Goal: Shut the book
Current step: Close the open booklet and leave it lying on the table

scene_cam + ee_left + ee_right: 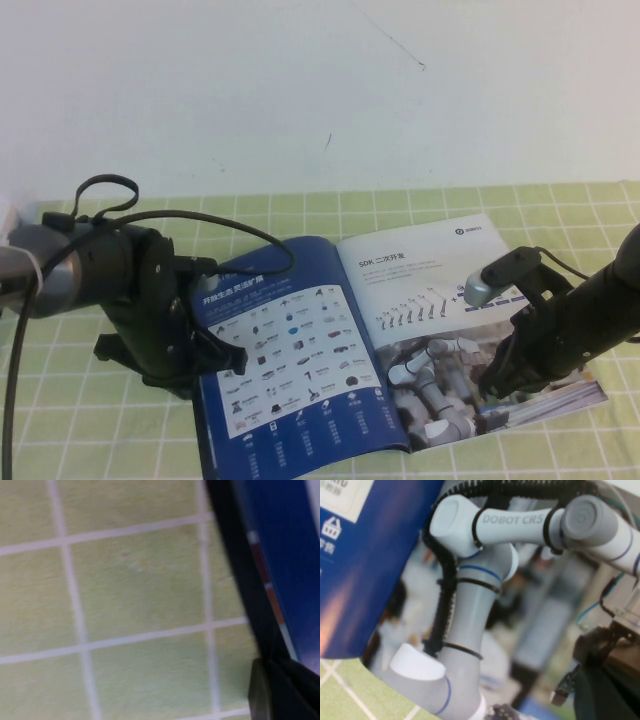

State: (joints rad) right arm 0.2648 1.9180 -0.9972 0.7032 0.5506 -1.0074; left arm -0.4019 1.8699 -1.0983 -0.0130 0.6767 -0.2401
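Left pincer (222,356), right pincer (500,385) at book (290,340) edges on checked cloth (80,425).

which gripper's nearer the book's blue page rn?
Left. The left gripper is at the outer edge of the blue page. The right gripper is across the spine, over the facing white page.

From my high view I see a plain white wall (250,90) that fills the upper part of the frame. A thin dark line (398,42) runs across it in the upper right, and a small dark mark (327,141) sits near the centre. Below the wall, a light green cloth (80,440) with a white grid covers the lower part of the frame. The light is soft and even.
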